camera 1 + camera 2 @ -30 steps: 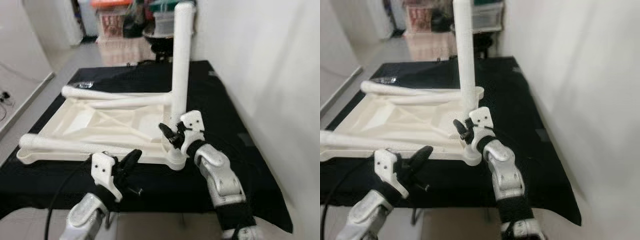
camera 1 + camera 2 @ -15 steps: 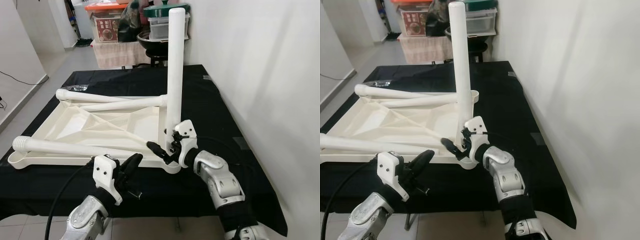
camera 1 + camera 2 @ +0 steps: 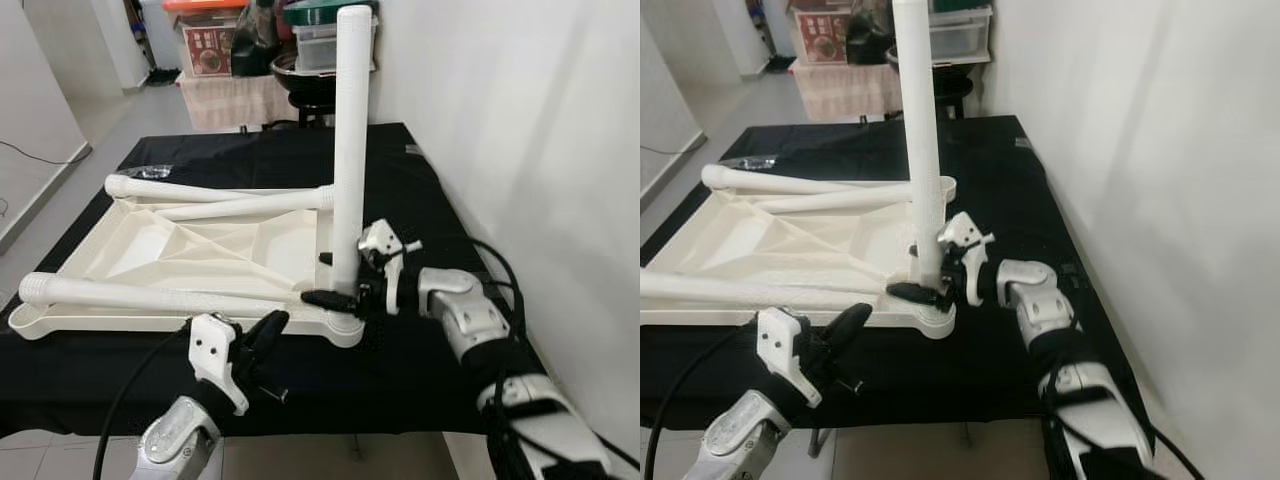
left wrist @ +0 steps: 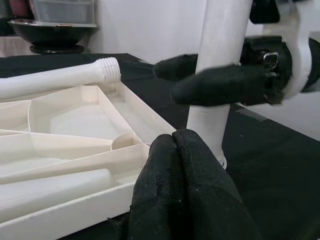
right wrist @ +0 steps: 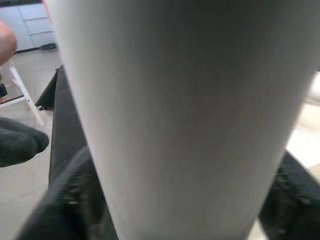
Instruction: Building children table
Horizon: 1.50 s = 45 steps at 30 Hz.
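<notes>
A white children's table top (image 3: 150,240) lies upside down on the black-covered table. One white leg (image 3: 352,150) stands upright in its near right corner socket. Three more legs lie on it: one along the far edge (image 3: 200,189), one slanted (image 3: 250,206), one along the near edge (image 3: 150,294). My right gripper (image 3: 338,280) reaches in from the right, low on the upright leg, with one black finger in front of it and one behind, shut on it. The leg (image 5: 175,110) sits between the fingers in the right wrist view. My left gripper (image 3: 272,322) hovers at the top's near edge, shut and holding nothing.
The black cloth (image 3: 420,200) covers the whole work table. A white wall (image 3: 530,150) runs close along the right side. Storage boxes and a dark pot (image 3: 300,40) stand beyond the far edge. A small clear bag (image 3: 160,171) lies at the far left.
My right arm has swung out to the right and its gripper now reaches leftward, with its fingers around the base of the upright leg. The left gripper has hardly moved.
</notes>
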Tool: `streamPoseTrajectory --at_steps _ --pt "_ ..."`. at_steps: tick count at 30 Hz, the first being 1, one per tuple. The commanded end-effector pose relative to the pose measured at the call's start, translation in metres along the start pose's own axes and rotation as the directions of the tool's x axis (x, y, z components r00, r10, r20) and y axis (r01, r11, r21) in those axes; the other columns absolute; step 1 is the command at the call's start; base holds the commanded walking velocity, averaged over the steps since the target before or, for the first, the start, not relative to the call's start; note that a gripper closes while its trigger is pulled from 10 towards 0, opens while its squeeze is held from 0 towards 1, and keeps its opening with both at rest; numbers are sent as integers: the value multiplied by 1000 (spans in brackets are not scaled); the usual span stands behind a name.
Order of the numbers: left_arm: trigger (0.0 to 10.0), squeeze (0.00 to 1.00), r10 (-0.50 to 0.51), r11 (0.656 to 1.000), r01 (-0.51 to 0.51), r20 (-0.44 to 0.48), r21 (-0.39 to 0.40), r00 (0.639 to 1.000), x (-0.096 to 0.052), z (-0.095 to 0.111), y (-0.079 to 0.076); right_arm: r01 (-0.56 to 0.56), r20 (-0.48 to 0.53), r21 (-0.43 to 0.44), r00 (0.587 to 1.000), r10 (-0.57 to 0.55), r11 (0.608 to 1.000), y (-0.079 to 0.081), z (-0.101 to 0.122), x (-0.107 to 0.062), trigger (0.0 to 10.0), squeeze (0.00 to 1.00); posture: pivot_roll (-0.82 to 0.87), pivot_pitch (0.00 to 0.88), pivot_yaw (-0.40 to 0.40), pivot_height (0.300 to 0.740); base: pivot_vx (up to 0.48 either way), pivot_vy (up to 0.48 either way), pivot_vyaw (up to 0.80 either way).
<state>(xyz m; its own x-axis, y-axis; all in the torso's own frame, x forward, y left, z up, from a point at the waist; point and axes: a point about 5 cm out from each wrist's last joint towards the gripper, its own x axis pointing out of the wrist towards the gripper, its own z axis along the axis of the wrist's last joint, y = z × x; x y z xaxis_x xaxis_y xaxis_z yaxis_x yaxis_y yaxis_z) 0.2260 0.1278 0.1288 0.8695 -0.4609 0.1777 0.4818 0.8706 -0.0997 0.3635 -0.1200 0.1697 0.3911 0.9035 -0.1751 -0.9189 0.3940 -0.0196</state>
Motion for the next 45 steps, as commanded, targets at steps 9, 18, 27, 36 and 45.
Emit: streamPoseTrajectory --at_steps 9,18,27,36,45 --pt "10000 0 -3 1000 3 -7 4 1000 -4 2 -3 -71 -20 5 997 71 997 -6 0 -6 0 0 55 24 -1 740 0 0 0" --pt "10000 0 -2 1000 2 -7 1 1000 -4 4 -3 3 -34 -12 999 -3 1000 -6 -14 -20 0 0 21 31 16 740 0 0 0" --pt "10000 0 0 1000 0 -9 6 1000 -1 4 4 638 -43 149 767 -640 755 48 -48 1 0 0 -8 27 31 740 0 0 0" --pt "10000 0 8 1000 -8 -16 16 1000 4 1 9 616 -39 23 787 -615 787 26 -39 16 0 0 -3 0 28 740 0 0 0" --pt "10000 0 14 1000 -13 -15 17 1000 5 0 10 396 53 17 916 -397 918 24 -13 15 10000 1000 2 0 28 740 0 0 0"
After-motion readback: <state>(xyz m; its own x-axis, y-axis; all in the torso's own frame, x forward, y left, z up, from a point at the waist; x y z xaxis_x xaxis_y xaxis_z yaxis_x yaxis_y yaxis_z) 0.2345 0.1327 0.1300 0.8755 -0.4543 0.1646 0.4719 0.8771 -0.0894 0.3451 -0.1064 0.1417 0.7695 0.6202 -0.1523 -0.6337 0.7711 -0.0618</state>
